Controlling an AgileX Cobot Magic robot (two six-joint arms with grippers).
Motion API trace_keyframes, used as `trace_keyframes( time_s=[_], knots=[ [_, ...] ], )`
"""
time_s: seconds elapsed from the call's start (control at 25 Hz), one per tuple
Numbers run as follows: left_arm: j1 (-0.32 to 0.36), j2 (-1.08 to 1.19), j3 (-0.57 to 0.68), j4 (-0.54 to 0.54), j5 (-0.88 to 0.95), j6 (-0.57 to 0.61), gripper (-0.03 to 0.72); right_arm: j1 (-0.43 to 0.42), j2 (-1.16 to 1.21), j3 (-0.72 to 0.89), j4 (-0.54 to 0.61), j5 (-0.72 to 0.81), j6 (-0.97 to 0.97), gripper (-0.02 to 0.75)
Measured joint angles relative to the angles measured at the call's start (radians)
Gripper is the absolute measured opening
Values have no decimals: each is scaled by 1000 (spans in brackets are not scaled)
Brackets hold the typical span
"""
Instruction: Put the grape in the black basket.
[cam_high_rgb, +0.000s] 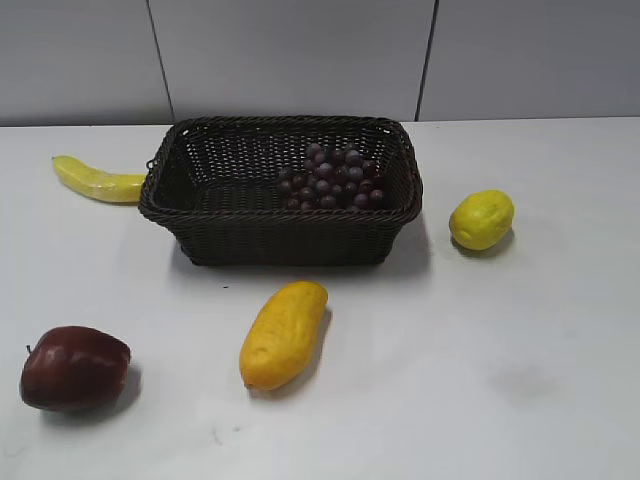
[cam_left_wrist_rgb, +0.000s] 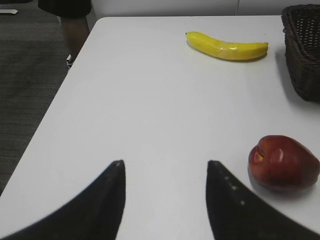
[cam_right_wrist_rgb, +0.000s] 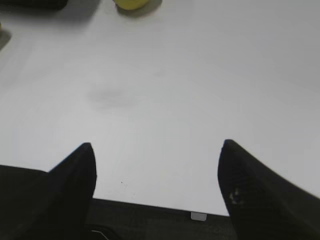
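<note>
Left wrist view shows my left end effector (cam_left_wrist_rgb: 165, 172) with its two dark fingers spread wide apart, holding nothing and hanging over bare white bench (cam_left_wrist_rgb: 150, 100). Just right of the right-hand finger lies a dark red apple (cam_left_wrist_rgb: 283, 162), close to it but apart. Farther off lies a long yellow banana (cam_left_wrist_rgb: 227, 46), and the large rectangular basket of dark brown-black wicker (cam_left_wrist_rgb: 304, 47) shows at the right edge.

My right end effector (cam_right_wrist_rgb: 157, 155) is likewise spread wide, nothing between the fingers, poised above the near edge of the bench. A yellow fruit, only partly in frame, sits at the top of that view, well away.

From the exterior camera, neither of my arms is in sight. The long bunch of small dark purple-red grapes (cam_high_rgb: 333, 179) lies inside the wicker basket (cam_high_rgb: 280, 240), in its right half, close to the right wall. The banana (cam_high_rgb: 97, 180) touches or nearly touches the basket's left end. A yellow-orange elongated fruit (cam_high_rgb: 283, 333) lies in front of the basket, a round yellow lemon-like fruit (cam_high_rgb: 481, 219) to its right, and the apple (cam_high_rgb: 74, 367) at front left.
</note>
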Motion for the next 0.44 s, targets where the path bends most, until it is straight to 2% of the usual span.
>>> trace_keyframes(
  time_s=[0.44],
  knots=[
    [0,0,0,0,0,0,480,0,-156,1,4,0,0,574]
  ],
)
